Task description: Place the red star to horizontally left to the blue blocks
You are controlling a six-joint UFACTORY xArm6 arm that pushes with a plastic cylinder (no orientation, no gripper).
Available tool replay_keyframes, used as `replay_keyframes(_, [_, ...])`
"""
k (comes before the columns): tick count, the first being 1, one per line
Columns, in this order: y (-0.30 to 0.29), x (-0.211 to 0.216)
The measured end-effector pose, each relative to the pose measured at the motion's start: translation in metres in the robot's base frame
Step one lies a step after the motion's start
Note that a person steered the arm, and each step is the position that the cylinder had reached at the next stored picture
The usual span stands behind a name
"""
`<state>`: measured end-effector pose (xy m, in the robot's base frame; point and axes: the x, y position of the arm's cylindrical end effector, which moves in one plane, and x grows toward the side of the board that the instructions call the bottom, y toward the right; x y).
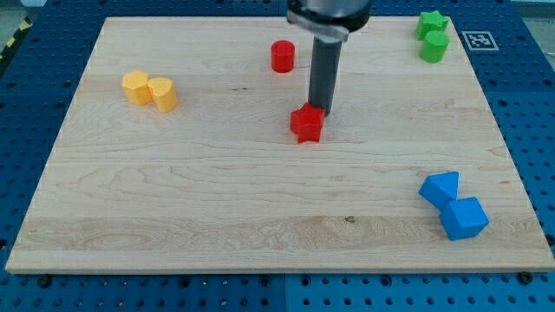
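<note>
Now my tip (319, 110) sits right at the red star (306, 123), touching its upper right edge, with the very end half hidden behind it; no jaws here, just a bare rod holding nothing, its top cut off by the frame. From the star, the two blue blocks (453, 204) lie well off to the lower right, and a red cylinder (283, 55) stands above.

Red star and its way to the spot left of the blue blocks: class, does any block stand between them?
Nothing visible does. My tip sits against the red star at its upper right. The blue blocks lie toward the view's bottom right, and the board between shows only bare wood.
</note>
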<state>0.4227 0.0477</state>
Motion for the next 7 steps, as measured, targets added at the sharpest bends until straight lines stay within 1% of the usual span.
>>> replay_keyframes(1, [-0.007,0.039])
replay_keyframes(4, [-0.067,0.125])
replay_keyframes(5, [-0.09,0.136])
replay_keyframes(6, [-0.092,0.131])
replay_keyframes(7, [-0.081,0.141])
